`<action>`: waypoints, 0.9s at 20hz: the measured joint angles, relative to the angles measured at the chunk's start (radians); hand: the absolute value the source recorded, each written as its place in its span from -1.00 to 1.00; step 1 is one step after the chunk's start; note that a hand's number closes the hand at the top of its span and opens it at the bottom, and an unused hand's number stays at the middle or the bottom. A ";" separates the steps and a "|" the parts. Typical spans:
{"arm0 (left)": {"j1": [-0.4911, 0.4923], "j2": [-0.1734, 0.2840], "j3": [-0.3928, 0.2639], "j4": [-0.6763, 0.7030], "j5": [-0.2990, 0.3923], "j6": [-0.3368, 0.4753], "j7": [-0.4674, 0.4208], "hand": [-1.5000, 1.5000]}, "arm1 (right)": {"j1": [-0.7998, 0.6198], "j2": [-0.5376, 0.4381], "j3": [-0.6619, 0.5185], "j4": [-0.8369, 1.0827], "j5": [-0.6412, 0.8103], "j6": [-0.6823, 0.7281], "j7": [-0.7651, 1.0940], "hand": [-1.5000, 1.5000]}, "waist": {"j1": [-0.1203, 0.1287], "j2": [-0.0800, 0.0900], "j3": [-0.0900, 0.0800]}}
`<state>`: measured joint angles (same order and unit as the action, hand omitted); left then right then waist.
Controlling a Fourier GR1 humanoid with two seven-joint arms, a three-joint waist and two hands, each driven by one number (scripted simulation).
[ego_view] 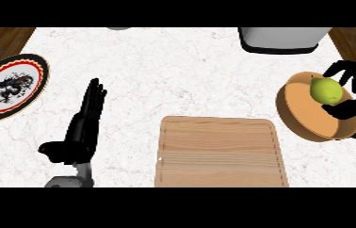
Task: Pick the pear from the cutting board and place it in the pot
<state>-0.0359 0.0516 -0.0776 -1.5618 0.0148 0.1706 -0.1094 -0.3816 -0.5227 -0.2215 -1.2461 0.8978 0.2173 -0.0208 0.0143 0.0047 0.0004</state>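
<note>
The green pear (pixel 327 91) is over the opening of the round orange-brown pot (pixel 300 121) at the right edge of the view. My right hand (pixel 342 110) comes in from the right, with fingers curled above the pear and the thumb below it, so it is shut on the pear. The wooden cutting board (pixel 219 151) lies at the lower middle with nothing on it. My left hand (pixel 84 123) rests open on the counter to the left of the board, fingers pointing away from me.
A round plate (pixel 20 86) with a dark rim and a red ring sits at the left edge. A grey, dark-based container (pixel 281 38) stands at the back right, behind the pot. Wooden surfaces show at both top corners.
</note>
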 measured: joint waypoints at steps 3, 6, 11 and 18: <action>0.006 0.000 0.000 0.001 -0.003 -0.002 -0.005 0.00 | -0.023 0.001 -0.002 0.119 -0.006 -0.002 -0.049 -1.00 | -0.001 0.000 0.000; 0.021 0.003 0.004 -0.008 0.001 -0.008 -0.009 0.00 | -0.034 0.013 -0.044 0.167 -0.081 0.005 -0.131 -1.00 | -0.004 -0.002 0.001; 0.012 0.010 0.015 -0.008 0.004 -0.008 -0.002 0.00 | -0.088 0.083 -0.182 0.191 -0.280 0.004 -0.212 -1.00 | -0.010 -0.004 0.001; 0.027 0.001 0.002 -0.022 -0.006 -0.004 -0.001 0.00 | -0.161 0.053 -0.378 0.318 -0.512 0.059 -0.244 -1.00 | -0.008 -0.003 0.001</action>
<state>-0.0090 0.0522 -0.0760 -1.5834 0.0083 0.1669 -0.1101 -0.5423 -0.4701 -0.5992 -0.9277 0.3862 0.2763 -0.2652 0.0066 0.0015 0.0011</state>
